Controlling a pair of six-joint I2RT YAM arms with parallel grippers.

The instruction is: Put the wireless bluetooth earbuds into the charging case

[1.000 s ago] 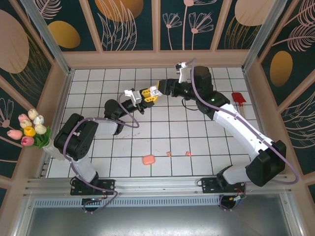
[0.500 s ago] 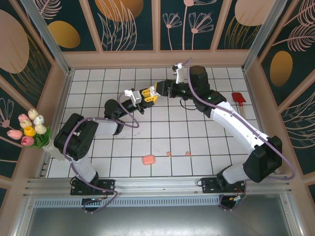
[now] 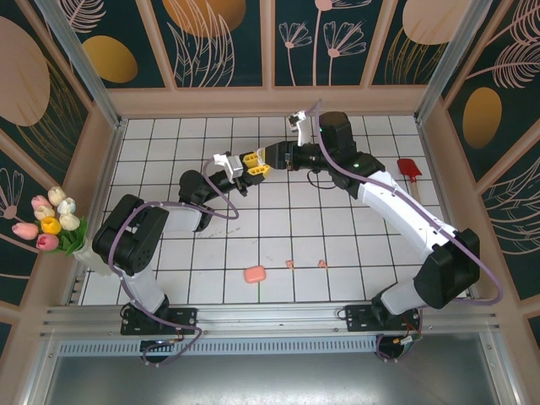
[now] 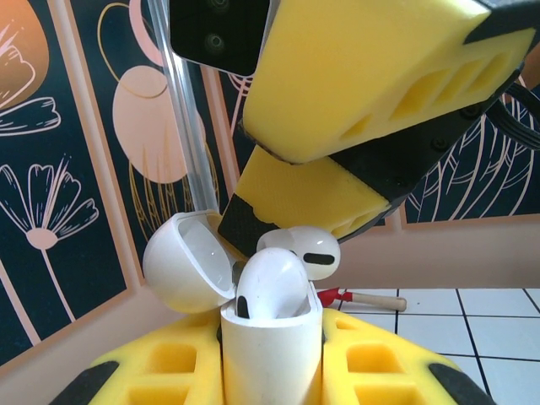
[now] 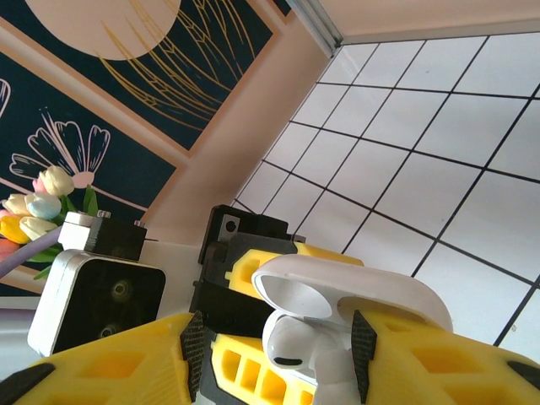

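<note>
Left jaws clamp the white case (image 4: 272,354), right jaws sit part open by an earbud (image 4: 305,246), arms meeting tip-to-tip.

White tiled floor (image 3: 278,228) is sitting inside dark teal floral wall panels (image 3: 224,42), peach trim (image 3: 268,42) running between them. Tulips (image 3: 51,221) are poking in at 9 o'clock, a metal rail (image 3: 253,316) is lying along 6 o'clock.
</note>
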